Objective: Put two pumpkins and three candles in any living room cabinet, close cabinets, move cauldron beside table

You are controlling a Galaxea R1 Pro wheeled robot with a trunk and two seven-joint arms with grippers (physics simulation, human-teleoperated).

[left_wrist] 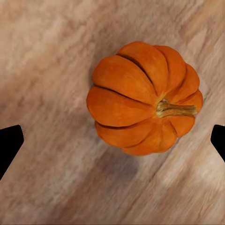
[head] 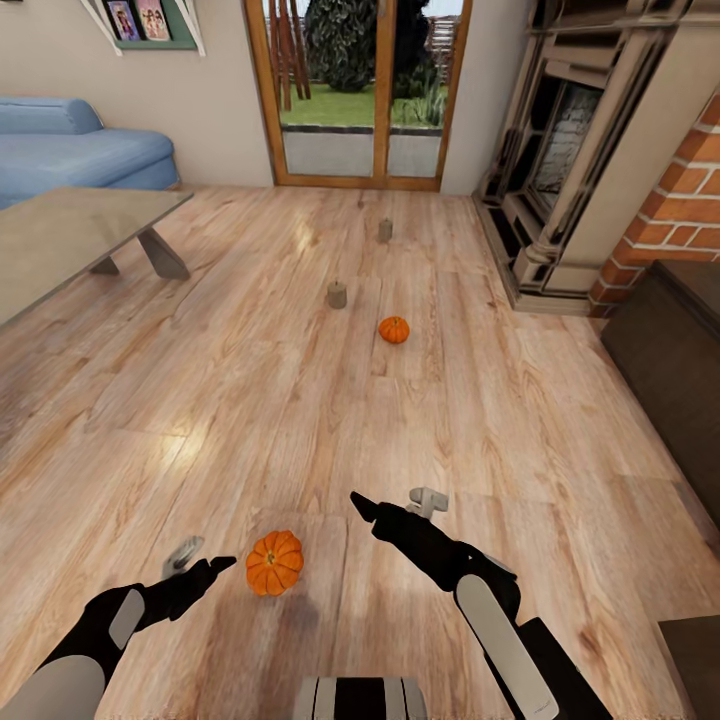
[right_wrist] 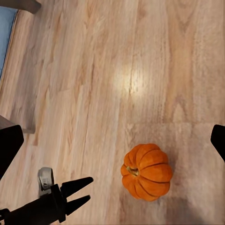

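One orange pumpkin (head: pixel 274 562) (left_wrist: pixel 143 98) (right_wrist: pixel 147 171) lies on the wooden floor close in front of me. My left gripper (head: pixel 222 565) (left_wrist: pixel 112 143) hovers just left of it and above it, open, with nothing held. Right of the pumpkin, my right gripper (head: pixel 358 503) (right_wrist: pixel 112 145) is also open and empty. A second pumpkin (head: pixel 394 329) sits farther out, with two beige candles (head: pixel 337 295) (head: pixel 385 230) beyond it. The glass-topped table (head: pixel 70 235) is at the left and the dark cabinet (head: pixel 670 340) at the right. The cauldron is out of view.
A blue sofa (head: pixel 70 150) stands behind the table. A stone fireplace (head: pixel 560 170) and a brick wall (head: pixel 690 200) line the right side. Glass doors (head: pixel 355 90) close off the far end. Open wooden floor lies between me and the far pumpkin.
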